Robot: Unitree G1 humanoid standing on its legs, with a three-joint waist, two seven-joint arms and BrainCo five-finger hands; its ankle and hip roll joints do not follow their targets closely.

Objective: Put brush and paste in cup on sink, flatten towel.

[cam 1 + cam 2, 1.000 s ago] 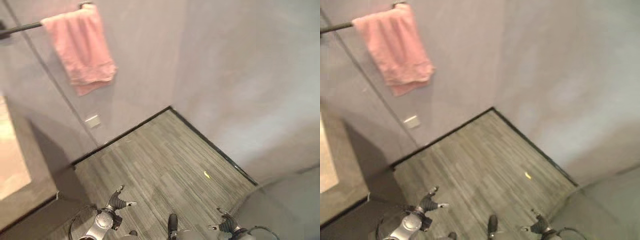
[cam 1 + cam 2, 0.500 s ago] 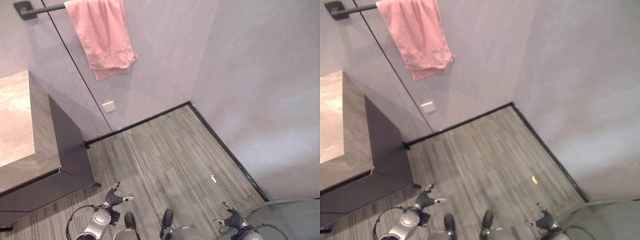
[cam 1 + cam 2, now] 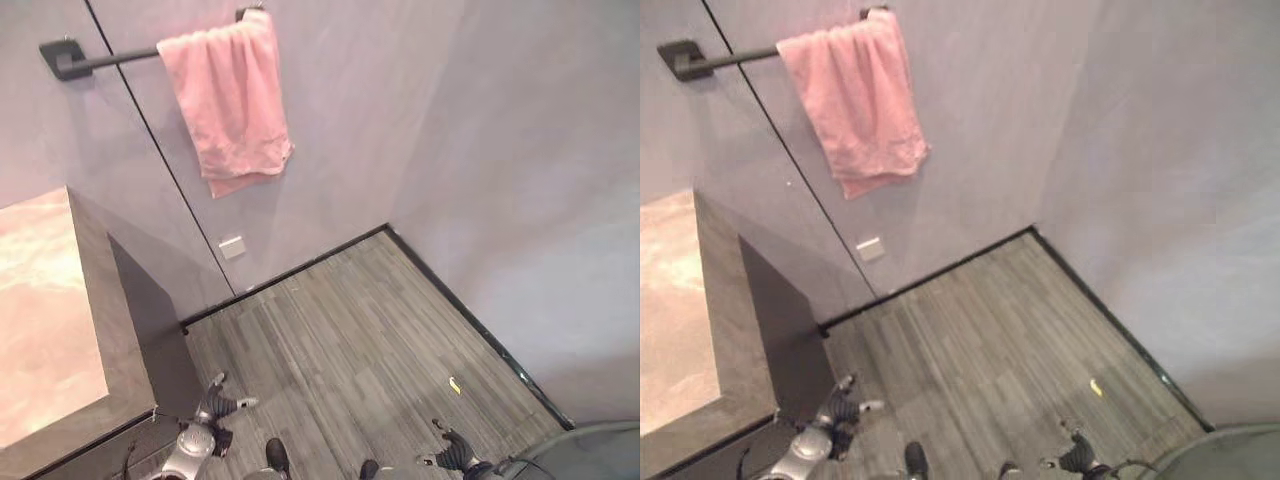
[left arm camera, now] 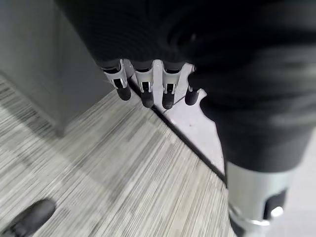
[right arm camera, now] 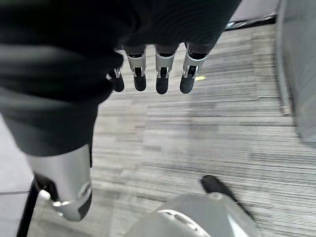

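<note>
A pink towel [image 3: 233, 100] hangs over a dark wall rail [image 3: 105, 60] high on the grey wall, bunched toward the rail's right end, its lower hem uneven and drooping to a point on one side. It is far beyond the fingertips of both hands, up and ahead of them. A small pale wall plate [image 3: 232, 247] sits on the wall below the towel, near the dark skirting line.

The left hand [image 3: 212, 408] hangs low over the grey plank floor [image 3: 350, 340], fingers [image 4: 144, 91] straight and relaxed in a loose row with small gaps between them, holding nothing. Just to the outer side of those fingertips stands the dark side panel of a vanity counter [image 3: 95, 300], whose pale marbled top runs off toward the robot's left. In the left wrist view the fingertips point down toward the seam where floor meets the wall's dark skirting.

The right hand [image 3: 450, 455] also hangs low, well apart from the left, its fingers [image 5: 161, 69] straight and slack, empty. A small yellow scrap [image 3: 454, 385] lies on the floor just ahead of these fingertips; in the right wrist view it shows right beside 1 fingertip. To the outer side of the right fingers a curved pale edge [image 3: 610, 440] rises from the floor.

I cannot tell where the brush, paste and cup are.
</note>
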